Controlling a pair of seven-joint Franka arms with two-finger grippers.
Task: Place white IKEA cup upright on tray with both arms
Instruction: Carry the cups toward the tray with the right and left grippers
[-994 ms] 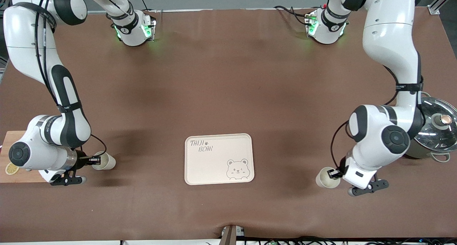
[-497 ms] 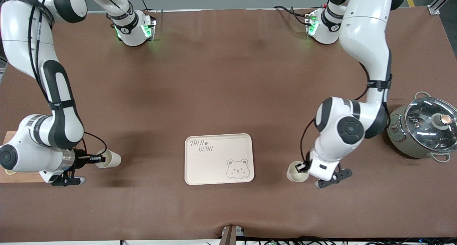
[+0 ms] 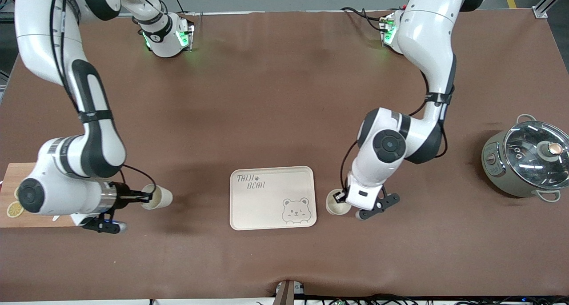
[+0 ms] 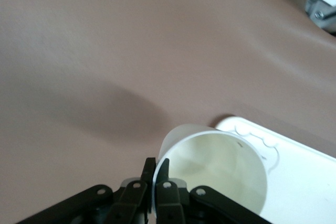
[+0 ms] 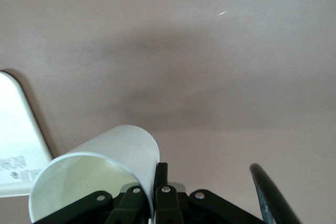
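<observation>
The cream tray [image 3: 266, 207] with "TAIJI BEAR" lettering and a bear face lies near the table's front middle. My left gripper [image 3: 340, 197] is shut on the rim of a white cup [image 3: 335, 206], held over the table just beside the tray, toward the left arm's end. In the left wrist view the fingers [image 4: 156, 169] pinch the cup's wall [image 4: 220, 166], with the tray's corner [image 4: 299, 177] close by. My right gripper [image 3: 143, 197] is shut on the rim of a second white cup [image 3: 160, 198], tilted on its side, apart from the tray. The right wrist view shows this cup [image 5: 105, 156], the gripper [image 5: 156, 174] and the tray's edge [image 5: 16, 145].
A grey pot with a glass lid [image 3: 526, 160] stands at the left arm's end of the table. A wooden cutting board [image 3: 9, 185] with a lemon slice [image 3: 14, 209] lies at the right arm's end. Brown table cloth surrounds the tray.
Both arms have moved toward the tray, each carrying its cup. The left gripper's cup now sits just beside the tray's edge; the right gripper's cup has moved less.
</observation>
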